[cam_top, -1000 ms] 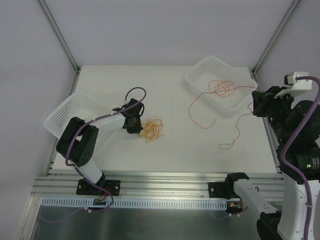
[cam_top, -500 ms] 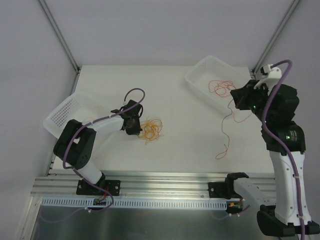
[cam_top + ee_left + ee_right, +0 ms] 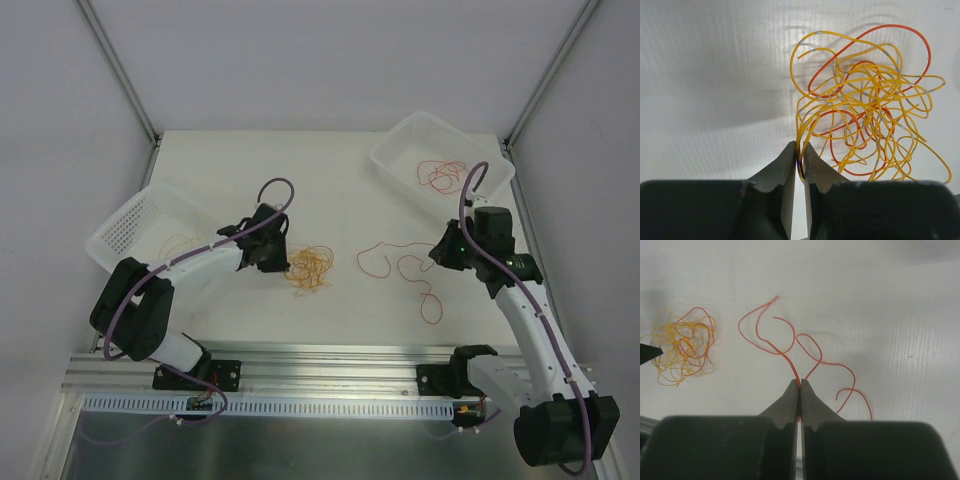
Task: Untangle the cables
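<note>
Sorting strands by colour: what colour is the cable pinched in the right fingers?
Red-orange; the cable shows best in the right wrist view.

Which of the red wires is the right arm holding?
The loose red wire sprawled on the table, pinched in the right tool. Others sit coiled in the far basket or knotted into the yellow tangle.

We see the left end effector (image 3: 278, 258) at the left edge of a yellow-orange cable tangle (image 3: 314, 271) on the tabletop (image 3: 350, 200). A red-orange cable (image 3: 400, 262) runs left from the right end effector (image 3: 441, 254). More red loops (image 3: 444, 177) lie in the far-right basket (image 3: 397, 134).
</note>
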`<state>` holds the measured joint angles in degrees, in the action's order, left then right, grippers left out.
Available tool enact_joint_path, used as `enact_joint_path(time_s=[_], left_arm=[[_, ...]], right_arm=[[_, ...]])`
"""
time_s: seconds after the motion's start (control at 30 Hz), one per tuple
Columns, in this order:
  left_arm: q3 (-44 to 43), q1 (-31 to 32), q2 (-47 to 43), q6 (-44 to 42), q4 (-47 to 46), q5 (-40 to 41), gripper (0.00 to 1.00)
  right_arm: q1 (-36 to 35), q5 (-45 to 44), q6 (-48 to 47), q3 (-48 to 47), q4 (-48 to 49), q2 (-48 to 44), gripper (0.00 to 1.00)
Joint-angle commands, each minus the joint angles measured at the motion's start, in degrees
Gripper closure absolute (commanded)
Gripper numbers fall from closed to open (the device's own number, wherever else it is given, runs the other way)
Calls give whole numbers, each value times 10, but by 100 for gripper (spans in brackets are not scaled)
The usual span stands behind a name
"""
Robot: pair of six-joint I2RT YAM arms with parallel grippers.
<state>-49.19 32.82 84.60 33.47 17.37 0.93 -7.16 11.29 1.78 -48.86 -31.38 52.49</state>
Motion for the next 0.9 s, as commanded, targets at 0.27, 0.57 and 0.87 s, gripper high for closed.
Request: enact_joint_path(time_s=[0.27, 0.57, 0.87], left_arm=[[-3, 15, -18, -18, -3, -36, 86], [8, 16, -23, -13, -3, -33, 85], [26, 16, -29, -6, -2, -30, 83]], right_arm=[[-4, -83, 97, 104, -55, 103, 71], [-38, -108, 117, 106, -22, 175, 43], [-76, -146, 121, 98, 20, 234, 68]])
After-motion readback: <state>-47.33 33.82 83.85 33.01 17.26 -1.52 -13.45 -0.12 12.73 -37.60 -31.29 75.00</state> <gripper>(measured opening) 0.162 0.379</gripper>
